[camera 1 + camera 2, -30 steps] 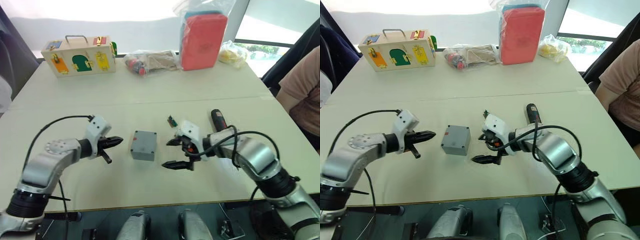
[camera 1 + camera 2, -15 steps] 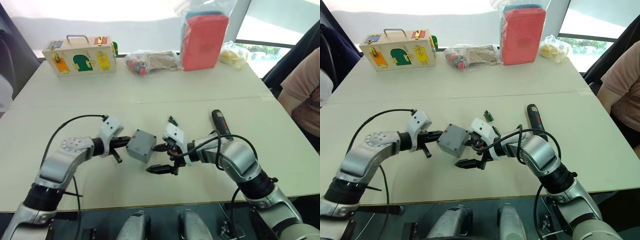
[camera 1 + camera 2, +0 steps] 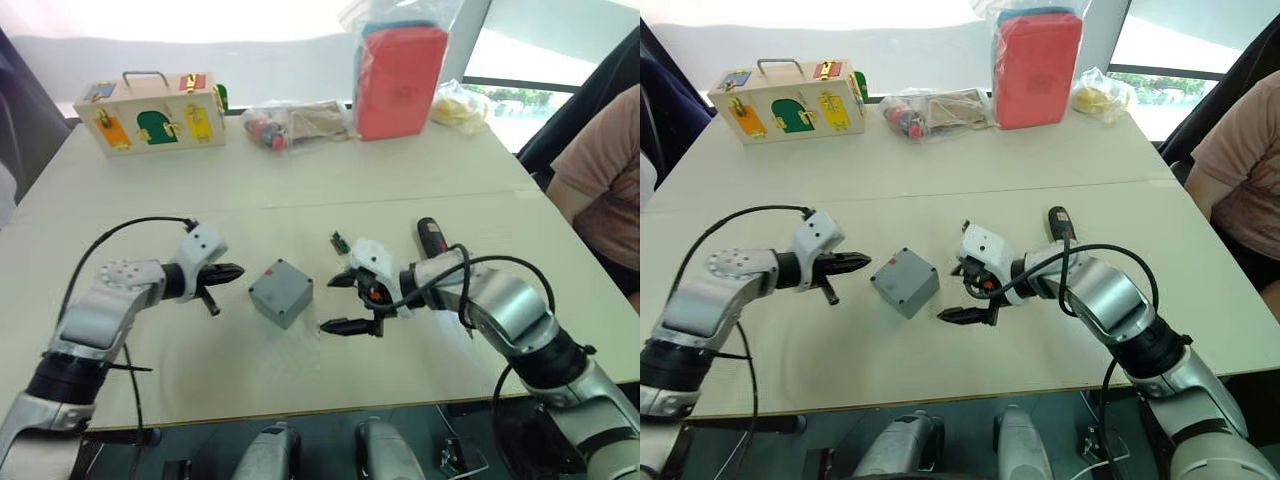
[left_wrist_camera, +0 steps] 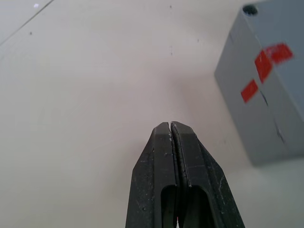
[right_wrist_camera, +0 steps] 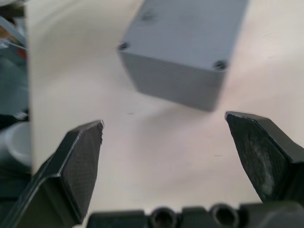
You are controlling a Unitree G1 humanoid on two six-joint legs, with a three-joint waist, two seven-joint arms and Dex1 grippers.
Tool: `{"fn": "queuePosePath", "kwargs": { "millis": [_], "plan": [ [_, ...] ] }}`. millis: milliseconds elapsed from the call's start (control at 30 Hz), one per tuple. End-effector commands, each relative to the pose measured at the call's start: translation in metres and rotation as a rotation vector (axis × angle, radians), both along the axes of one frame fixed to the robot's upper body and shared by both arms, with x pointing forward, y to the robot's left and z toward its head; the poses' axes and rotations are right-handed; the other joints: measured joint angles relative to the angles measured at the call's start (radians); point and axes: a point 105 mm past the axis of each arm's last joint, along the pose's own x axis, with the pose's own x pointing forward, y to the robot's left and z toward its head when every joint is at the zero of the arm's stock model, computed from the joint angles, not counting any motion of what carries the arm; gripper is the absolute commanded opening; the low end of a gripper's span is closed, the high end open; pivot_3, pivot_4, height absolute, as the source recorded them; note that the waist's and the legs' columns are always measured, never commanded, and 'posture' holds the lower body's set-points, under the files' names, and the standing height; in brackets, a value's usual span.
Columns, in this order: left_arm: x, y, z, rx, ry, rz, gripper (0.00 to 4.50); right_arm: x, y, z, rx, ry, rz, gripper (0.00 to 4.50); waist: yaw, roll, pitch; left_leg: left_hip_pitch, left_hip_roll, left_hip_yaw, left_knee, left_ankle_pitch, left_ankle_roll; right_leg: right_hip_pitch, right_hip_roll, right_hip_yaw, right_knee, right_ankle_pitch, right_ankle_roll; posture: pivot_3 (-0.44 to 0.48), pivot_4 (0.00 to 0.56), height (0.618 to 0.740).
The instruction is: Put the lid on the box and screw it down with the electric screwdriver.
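The box (image 3: 281, 293) sits between the pinched-together left claw (image 3: 236, 272) and the wide-spread right claw (image 3: 336, 303).

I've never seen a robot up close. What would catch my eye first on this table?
Most likely the small grey box in the middle of the table, flanked by two black grippers: the left gripper shut, the right gripper spread wide, neither touching it. At the far edge sit a colourful wooden latch box and a red pack in a clear bag.
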Motion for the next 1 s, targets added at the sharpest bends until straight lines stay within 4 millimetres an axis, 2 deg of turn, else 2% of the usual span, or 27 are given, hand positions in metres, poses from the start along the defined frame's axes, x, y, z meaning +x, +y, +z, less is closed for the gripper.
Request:
{"fn": "queuePosePath", "kwargs": {
  "millis": [33,133,267,567,700,1000],
  "plan": [
    [-0.027,-0.008,0.008,-0.023,0.021,-0.059,0.00,0.009,0.009,-0.003,-0.015,-0.098,0.067,4.34,0.001,0.000,0.000,0.000,0.000,0.000,0.000,0.000,0.000,0.000,0.000,0.000,0.000,0.000,0.000,0.000,0.150,0.740],
    [-0.040,-0.013,0.002,-0.036,0.047,-0.052,0.00,0.012,0.014,-0.013,-0.041,-0.130,0.105,4.34,0.007,0.000,0.000,0.000,0.000,0.000,0.000,0.000,0.000,0.001,0.000,0.001,-0.001,0.000,0.000,0.000,0.150,0.740],
    [-0.044,-0.024,-0.003,-0.070,0.056,-0.046,0.00,0.007,0.022,-0.018,-0.022,-0.110,0.149,4.34,0.010,0.000,0.000,0.000,0.000,-0.001,0.000,0.000,0.000,0.002,-0.001,0.000,0.000,0.000,0.000,0.000,0.150,0.740],
    [-0.031,-0.044,-0.006,-0.099,0.036,-0.070,0.00,-0.015,0.029,-0.019,0.022,-0.020,0.200,4.34,0.006,0.000,0.000,0.000,0.000,-0.001,0.000,0.000,0.000,0.002,0.000,0.000,0.000,0.000,0.000,0.000,0.150,0.740],
    [-0.027,-0.040,-0.015,-0.090,0.034,-0.070,0.00,-0.020,0.028,-0.020,0.027,-0.001,0.188,4.34,0.006,0.000,0.000,0.000,0.000,-0.001,0.000,0.000,0.000,0.001,0.000,0.000,0.000,0.000,0.000,0.000,0.150,0.740],
    [-0.006,-0.016,-0.046,-0.082,0.036,-0.058,0.00,-0.030,0.029,-0.019,0.050,0.022,0.165,4.34,0.010,0.000,0.000,0.001,0.000,-0.001,0.000,0.000,0.000,0.002,0.000,-0.001,0.000,0.000,0.000,0.000,0.150,0.740]
  ]
}}
